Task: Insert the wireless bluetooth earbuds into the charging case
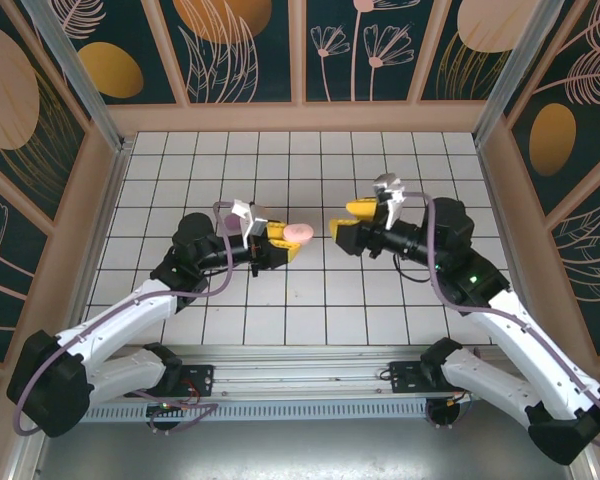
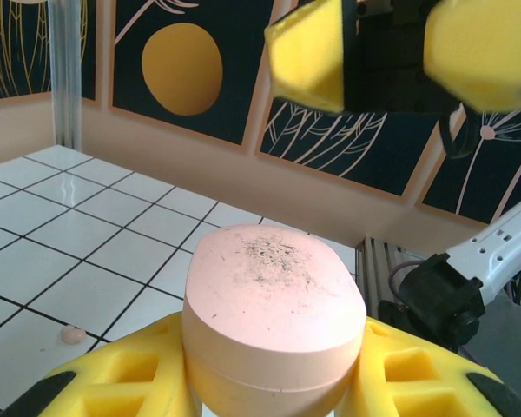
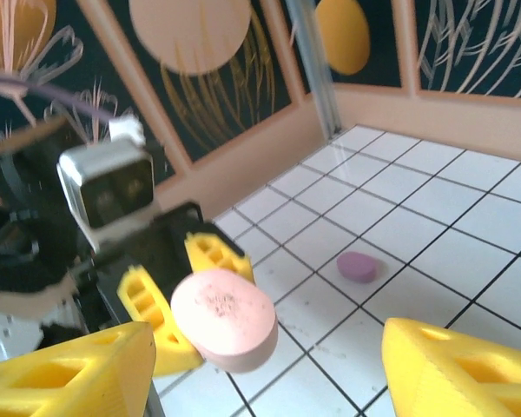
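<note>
1. Looking down from the top, we see the left gripper point(image 1: 280, 243) clamped on the pink charging case point(image 2: 273, 304). It holds the case up off the tiled table point(image 1: 310, 330), and most of the case pokes out past the yellow fingers.
2. The right gripper point(image 1: 340, 222) faces it from just across the gap, fingers spread wide with nothing between them.
3. The bit that matters: the case lies straight ahead of the right claw, near but not touching. Its scuffed broad face points up. As far as we can tell from above, its long axis runs roughly along the line between the two claws.
4. The case looks shut to us, seam and all, so we reckon no bud is in it yet.
5. The one bud we can find is down on the tiles. A pale pink bud point(image 2: 72, 334) sits low and left in the left wrist view, and a lilac thing too big for a bud point(image 3: 358, 266) lies beyond the case in the right wrist view.
6. Our guess is the right arm does the next bit, since it's the free one. Either it reaches forward for the lid, or it drops well below the case for a bud.
</note>
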Robot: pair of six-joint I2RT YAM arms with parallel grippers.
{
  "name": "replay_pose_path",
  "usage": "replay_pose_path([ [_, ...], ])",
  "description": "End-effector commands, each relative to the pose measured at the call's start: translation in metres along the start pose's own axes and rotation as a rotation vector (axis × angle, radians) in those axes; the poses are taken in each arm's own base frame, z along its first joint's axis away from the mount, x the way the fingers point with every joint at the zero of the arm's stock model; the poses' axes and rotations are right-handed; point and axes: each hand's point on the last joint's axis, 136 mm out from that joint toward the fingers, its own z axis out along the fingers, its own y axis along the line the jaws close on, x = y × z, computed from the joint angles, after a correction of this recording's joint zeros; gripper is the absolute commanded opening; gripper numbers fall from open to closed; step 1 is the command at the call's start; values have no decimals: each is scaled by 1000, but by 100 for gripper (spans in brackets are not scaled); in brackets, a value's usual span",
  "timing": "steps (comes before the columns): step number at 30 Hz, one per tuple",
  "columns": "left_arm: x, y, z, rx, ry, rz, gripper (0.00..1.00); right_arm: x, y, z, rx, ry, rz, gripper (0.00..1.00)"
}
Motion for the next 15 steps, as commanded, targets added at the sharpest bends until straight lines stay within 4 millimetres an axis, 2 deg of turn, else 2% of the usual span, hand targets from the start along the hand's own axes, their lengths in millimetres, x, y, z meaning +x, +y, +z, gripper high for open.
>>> replay_pose_path([
  [1,1,-7,-5,20,-1,-3,21,23,13,9,-96,55,-140,70],
  [7,-1,-10,-4,47,5,-12,21,37,25,19,-170,79,-157,70],
  [15,-1,-13,1,86,15,-30,21,39,20,31,-156,92,-153,71],
])
